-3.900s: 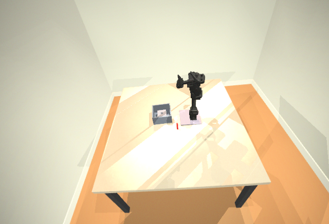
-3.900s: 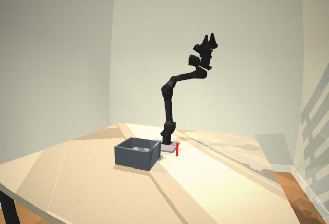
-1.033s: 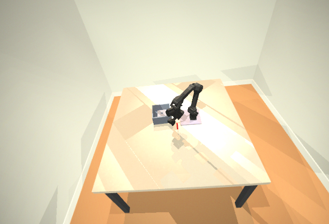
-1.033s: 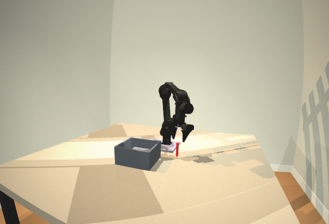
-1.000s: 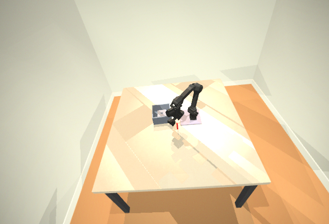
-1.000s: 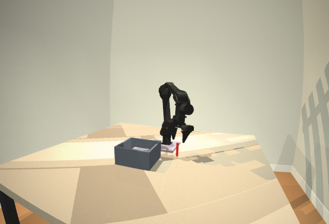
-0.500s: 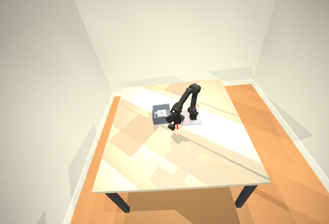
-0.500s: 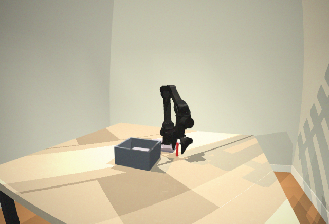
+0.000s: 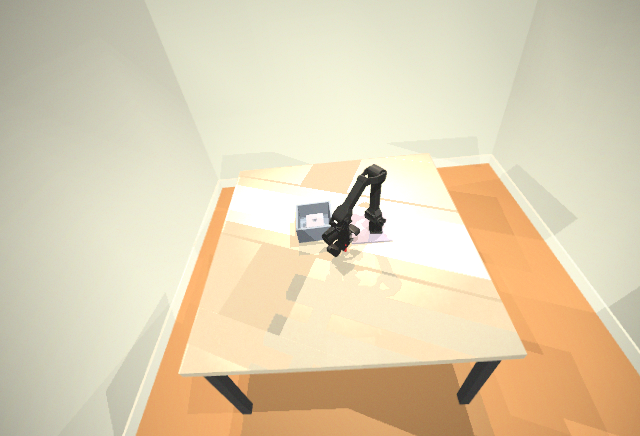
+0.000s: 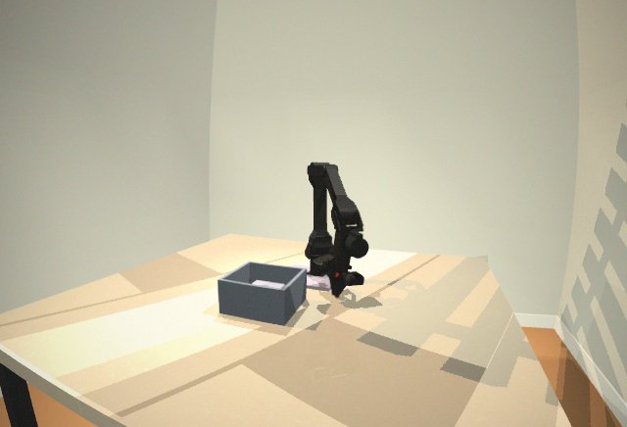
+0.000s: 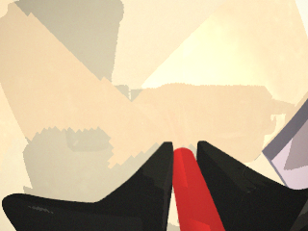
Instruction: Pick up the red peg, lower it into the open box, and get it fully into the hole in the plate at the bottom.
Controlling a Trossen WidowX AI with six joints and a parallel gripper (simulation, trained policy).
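Red peg (image 10: 336, 274) (image 11: 190, 192) near upright, outside box, pinched between jaws (image 9: 344, 246) (image 10: 338, 288). Open box (image 9: 311, 235) (image 10: 250, 301) nearby, between peg and top view's left edge of table (image 9: 413, 317) (image 10: 152, 387) (image 11: 72, 72). Pale plate (image 9: 311, 221) (image 10: 267, 284) inside box.

The slim red round peg (image 10: 337, 274) (image 11: 192, 192) stands upright in the gripper (image 9: 345, 249) (image 10: 337, 294) (image 11: 184, 149); the open blue-grey box (image 9: 310, 235) (image 10: 250, 301) holds a pale pink plate (image 9: 314, 220) (image 10: 267, 284).
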